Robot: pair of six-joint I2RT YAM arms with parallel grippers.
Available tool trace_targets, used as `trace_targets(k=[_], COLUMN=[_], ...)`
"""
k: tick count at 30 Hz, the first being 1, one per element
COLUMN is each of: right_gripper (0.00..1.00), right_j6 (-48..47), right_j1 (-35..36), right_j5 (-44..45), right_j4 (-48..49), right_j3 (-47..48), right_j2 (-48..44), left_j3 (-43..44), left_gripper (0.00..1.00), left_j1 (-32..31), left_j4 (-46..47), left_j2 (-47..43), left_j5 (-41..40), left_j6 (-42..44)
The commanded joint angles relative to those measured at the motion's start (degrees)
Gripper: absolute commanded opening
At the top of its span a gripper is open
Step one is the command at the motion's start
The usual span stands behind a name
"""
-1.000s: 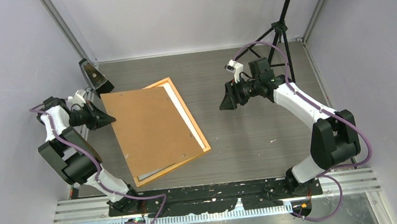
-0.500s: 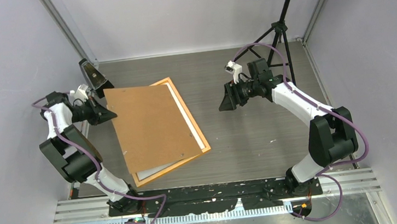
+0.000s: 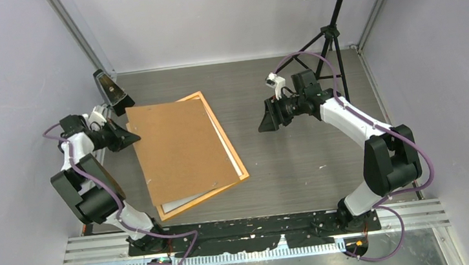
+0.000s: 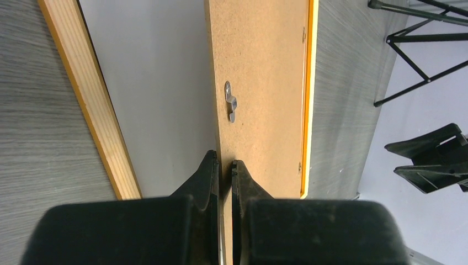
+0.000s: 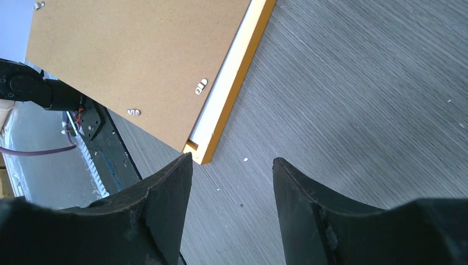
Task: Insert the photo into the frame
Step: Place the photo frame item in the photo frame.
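My left pincer (image 4: pixel 224 163) is squeezed tight on the near edge of the brown backing board (image 4: pixel 259 83), its fingertips just short of a small metal clip (image 4: pixel 230 102). The board lies askew over the orange frame (image 4: pixel 91 94), which rests on the table (image 5: pixel 359 83). Inside the frame shows a plain white sheet, apparently the photo (image 4: pixel 160 83) face down. My right pincer (image 5: pixel 232 160) hangs over bare table beside the frame's corner, fingers apart and holding nothing.
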Motion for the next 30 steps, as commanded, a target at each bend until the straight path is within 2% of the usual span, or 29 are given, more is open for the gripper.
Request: trace_targets(k=[1,20,30], right_gripper=[0.62,0.62,0.62], right_j6=[0.05,0.14,0.38], right_j1=[0.13,0.2,0.23], right_j5=[-1.13,-1.49,-1.94], right_j4=[1.55,1.57,1.73], right_j3=[0.75,0.88,1.08], right_j2=[-0.31,0.24,0.63], left_j3=[-2.58,-12.5,-15.56], left_gripper=[0.0,0.0,0.0], left_j1=[-0.1,1.37,2.23], left_j4=[11.7,25.19,30.53], left_j2=[-4.9,-11.15,-11.67], left_j5=[-2.81,-7.01,-8.22], left_j6=[-3.48,-14.93,-22.64])
